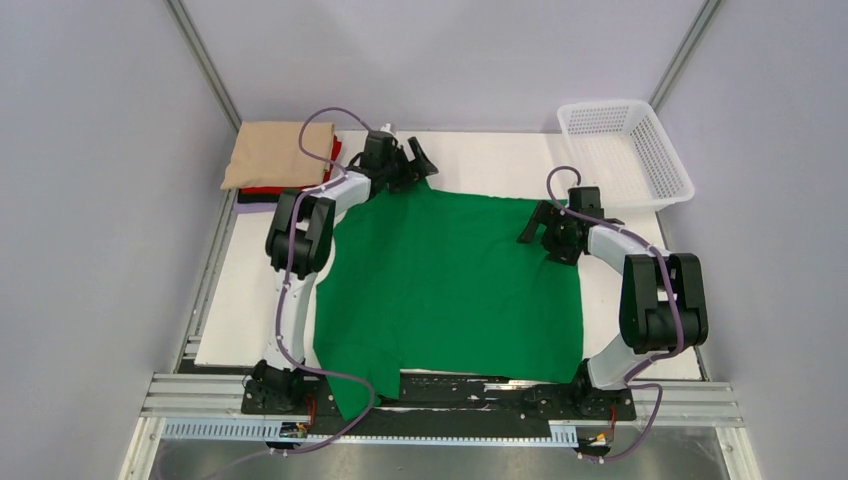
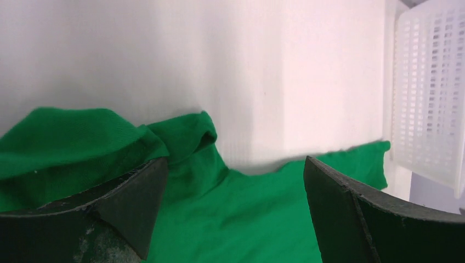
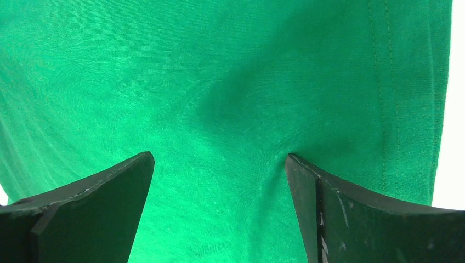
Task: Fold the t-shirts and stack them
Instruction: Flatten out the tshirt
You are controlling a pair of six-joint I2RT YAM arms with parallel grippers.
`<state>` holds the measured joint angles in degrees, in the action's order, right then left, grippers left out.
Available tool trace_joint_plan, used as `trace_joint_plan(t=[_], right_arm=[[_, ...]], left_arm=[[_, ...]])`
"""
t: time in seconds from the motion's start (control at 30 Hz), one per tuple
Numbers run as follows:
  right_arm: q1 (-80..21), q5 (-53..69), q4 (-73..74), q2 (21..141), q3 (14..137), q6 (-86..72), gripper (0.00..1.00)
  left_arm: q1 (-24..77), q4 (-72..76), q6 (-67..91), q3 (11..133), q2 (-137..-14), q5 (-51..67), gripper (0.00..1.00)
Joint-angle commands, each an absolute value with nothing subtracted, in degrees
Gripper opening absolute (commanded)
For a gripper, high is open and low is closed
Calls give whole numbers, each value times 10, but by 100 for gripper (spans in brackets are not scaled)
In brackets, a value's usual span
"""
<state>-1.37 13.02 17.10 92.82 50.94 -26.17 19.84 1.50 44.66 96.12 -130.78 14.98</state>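
**A:** Which step are you on?

**B:** The first fold, by my reading. The green t-shirt (image 1: 450, 280) lies spread flat on the table (image 1: 250, 300). Its near left end hangs over the table's edge, and there is no fold in it yet.

**A:** And the grippers?

**B:** Your right gripper (image 3: 219, 159) hovers over the shirt's far right corner, just inside the stitched hem. Its jaws are wide apart and hold nothing. Your left gripper (image 2: 236, 170) is at the shirt's far left corner, where the cloth bunches into a ridge. Its jaws are also spread wide and empty, and I cannot tell whether one finger touches the bunched cloth.

**A:** So what does the next move call for?

**B:** I judge that each gripper must come down and pinch its own corner. You then carry the far edge toward the near one with both arms evenly, or the cloth will skew.

**A:** And afterward?

**B:** Beyond the shirt's far left corner sits the stack of folded t-shirts (image 1: 275, 155), beige on top of red and dark. The white basket (image 1: 625, 150) stands beyond the far right corner, apart from the shirt.
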Motion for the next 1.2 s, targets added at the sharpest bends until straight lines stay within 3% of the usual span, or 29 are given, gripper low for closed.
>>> trace_joint_plan(t=[0.0, 0.3, 0.4, 0.53, 0.7, 0.9, 1.17], right_arm=[[-16, 111, 176, 944, 513, -243, 100], [-16, 107, 182, 926, 513, -242, 100], [-16, 105, 185, 915, 513, -243, 100], [-16, 103, 188, 902, 511, -247, 100], [-16, 95, 192, 889, 512, -260, 100], [-16, 96, 193, 886, 527, -278, 100], [-14, 94, 195, 888, 528, -291, 100]], left_arm=[[177, 43, 450, 1045, -1353, 134, 100], [137, -12, 418, 1347, -1482, 178, 100], [129, -53, 395, 1385, -1484, 178, 100], [126, -58, 360, 1295, -1405, 165, 100], [128, -56, 352, 1100, -1283, 170, 100], [139, -46, 355, 979, -1250, 159, 100], [139, -73, 383, 1008, -1313, 105, 100]])
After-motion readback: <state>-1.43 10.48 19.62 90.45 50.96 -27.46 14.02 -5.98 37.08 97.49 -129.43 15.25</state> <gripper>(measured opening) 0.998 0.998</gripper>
